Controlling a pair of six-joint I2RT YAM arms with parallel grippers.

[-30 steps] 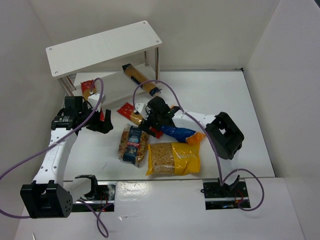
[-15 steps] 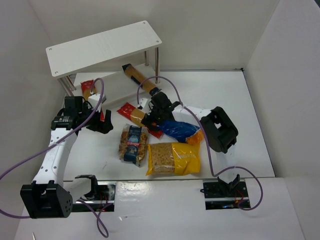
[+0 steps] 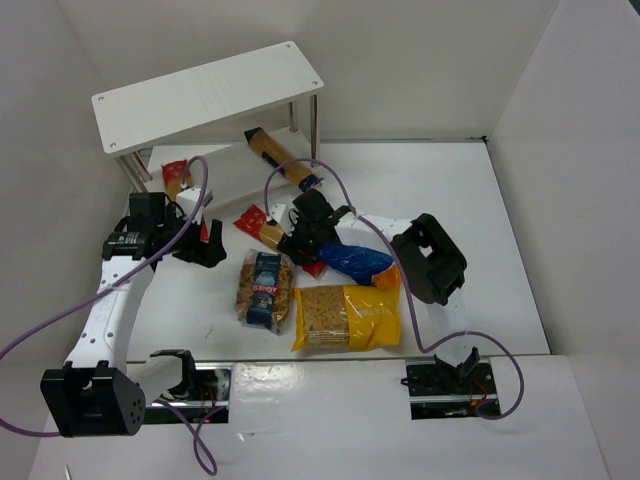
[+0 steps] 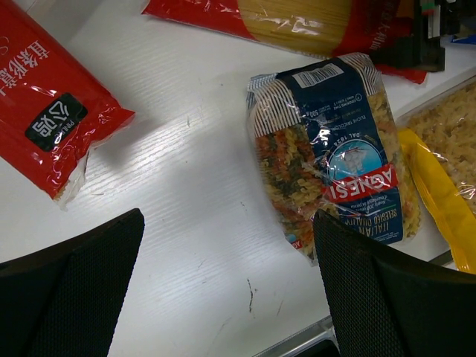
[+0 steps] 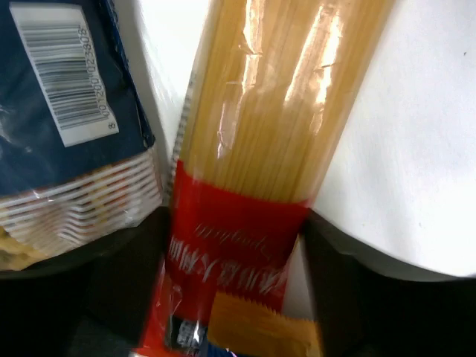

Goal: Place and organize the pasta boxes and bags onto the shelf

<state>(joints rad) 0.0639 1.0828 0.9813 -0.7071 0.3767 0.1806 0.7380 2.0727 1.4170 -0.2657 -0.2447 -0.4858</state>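
- Red-and-clear spaghetti packet (image 3: 262, 228) lies on the table (image 3: 470, 200) before the shelf (image 3: 210, 95); right tool (image 3: 304, 243) has shifted onto it, fingers (image 5: 349, 297) wide astride, not clamped.
- Left tool (image 3: 205, 243) gapes empty (unmoved).
- Open table spreads rightward; clear bag (image 3: 266, 288) crowds the near side.
- Packet's middle hides beneath the tool.

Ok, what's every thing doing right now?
shelf: upright.
left gripper: open, above table.
right gripper: open, astride spaghetti packet.
spaghetti packet: flat on table.
tan box: slanted on lower board.
second spaghetti packet: on lower board.
fusilli bag: flat on table, sealed.
yellow bag: flat on table.
blue-orange bag: on table.
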